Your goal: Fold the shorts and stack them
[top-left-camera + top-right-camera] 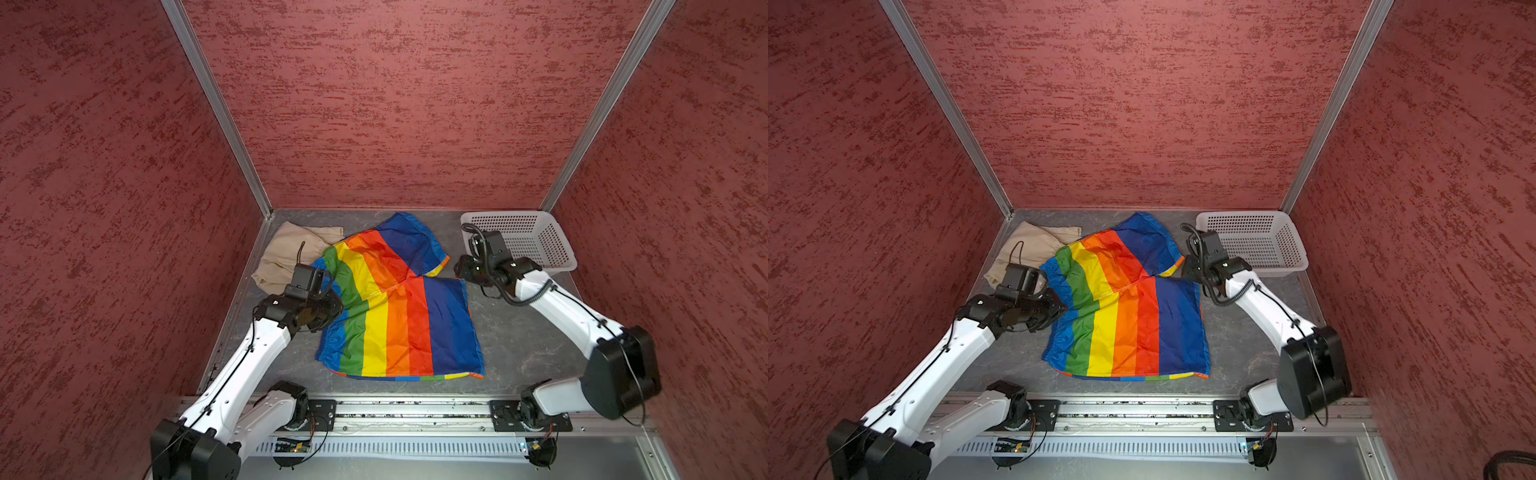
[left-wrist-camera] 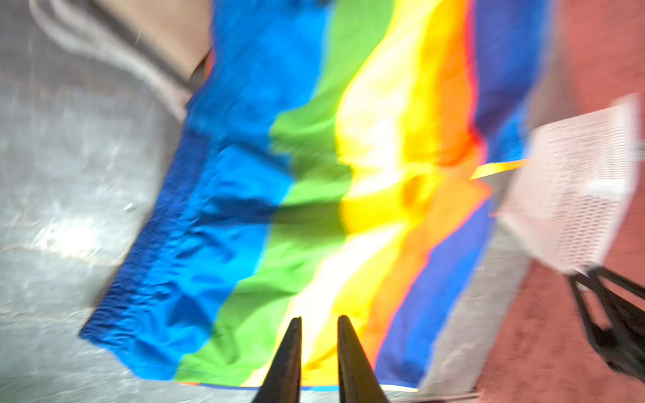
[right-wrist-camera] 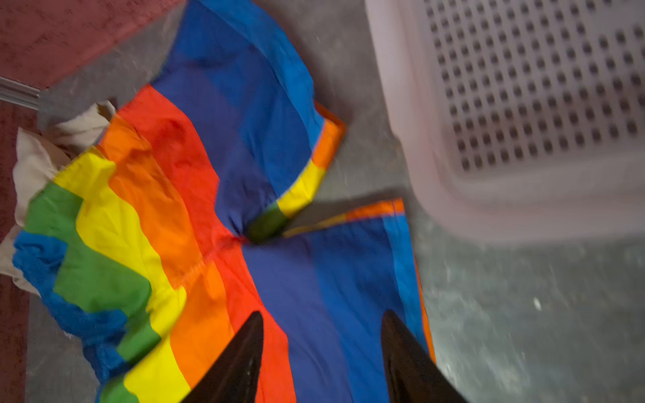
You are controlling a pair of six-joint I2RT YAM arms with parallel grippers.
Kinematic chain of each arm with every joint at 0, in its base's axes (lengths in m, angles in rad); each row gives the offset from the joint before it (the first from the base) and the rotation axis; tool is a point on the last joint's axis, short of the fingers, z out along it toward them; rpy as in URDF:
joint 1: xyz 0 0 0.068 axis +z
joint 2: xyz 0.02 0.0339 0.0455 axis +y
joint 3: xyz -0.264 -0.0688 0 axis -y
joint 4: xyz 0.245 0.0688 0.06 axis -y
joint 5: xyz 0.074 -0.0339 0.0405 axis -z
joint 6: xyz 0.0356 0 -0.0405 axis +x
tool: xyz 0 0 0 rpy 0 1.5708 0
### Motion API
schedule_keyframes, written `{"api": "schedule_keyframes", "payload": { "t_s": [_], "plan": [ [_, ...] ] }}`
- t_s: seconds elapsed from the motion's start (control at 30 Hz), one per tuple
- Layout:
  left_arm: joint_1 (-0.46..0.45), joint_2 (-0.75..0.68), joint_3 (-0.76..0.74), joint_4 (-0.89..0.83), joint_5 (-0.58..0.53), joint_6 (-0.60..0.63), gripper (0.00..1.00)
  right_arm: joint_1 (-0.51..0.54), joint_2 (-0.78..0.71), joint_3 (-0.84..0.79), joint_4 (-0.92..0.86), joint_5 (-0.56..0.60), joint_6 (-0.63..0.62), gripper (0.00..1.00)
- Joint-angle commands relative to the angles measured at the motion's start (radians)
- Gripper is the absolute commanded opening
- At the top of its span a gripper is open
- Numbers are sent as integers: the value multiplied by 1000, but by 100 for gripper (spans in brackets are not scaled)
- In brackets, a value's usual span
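Observation:
The rainbow-striped shorts [image 1: 395, 307] [image 1: 1125, 316] lie spread flat on the grey table in both top views, with the waistband to the left and the two legs to the right. The beige shorts [image 1: 286, 253] [image 1: 1034, 245] lie crumpled at the back left, partly under the rainbow waistband. My left gripper [image 1: 334, 305] [image 2: 319, 317] hovers at the waistband edge, slightly open, with nothing between its fingers. My right gripper [image 1: 458, 272] [image 3: 323, 314] is by the leg hems on the right, wide open and empty above the navy panel [image 3: 307, 286].
A white perforated basket [image 1: 519, 215] [image 1: 1258, 216] [image 3: 488, 209] stands at the back right, just behind the right gripper. Red walls close in the left, back and right sides. A metal rail [image 1: 415, 411] runs along the front.

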Motion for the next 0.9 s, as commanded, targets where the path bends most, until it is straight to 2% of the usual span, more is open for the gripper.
{"api": "schedule_keyframes", "payload": {
  "t_s": [0.0,0.17,0.37,0.5,0.67,0.87],
  "plan": [
    [-14,52,64,-10,-48,4,24,-9,190,195,36,9,-128,56],
    [-44,205,68,121,-38,-17,24,-10,453,450,-4,29,-178,56],
    [-57,385,62,213,-30,-15,23,-10,658,653,-76,100,-232,65],
    [-55,470,62,251,-33,-7,23,-9,703,672,-76,165,-258,70],
    [-39,568,60,299,-19,-5,22,-9,733,651,-73,179,-275,73],
    [-10,635,53,328,-10,6,21,-9,750,616,-69,136,-276,62]
  ]
}}
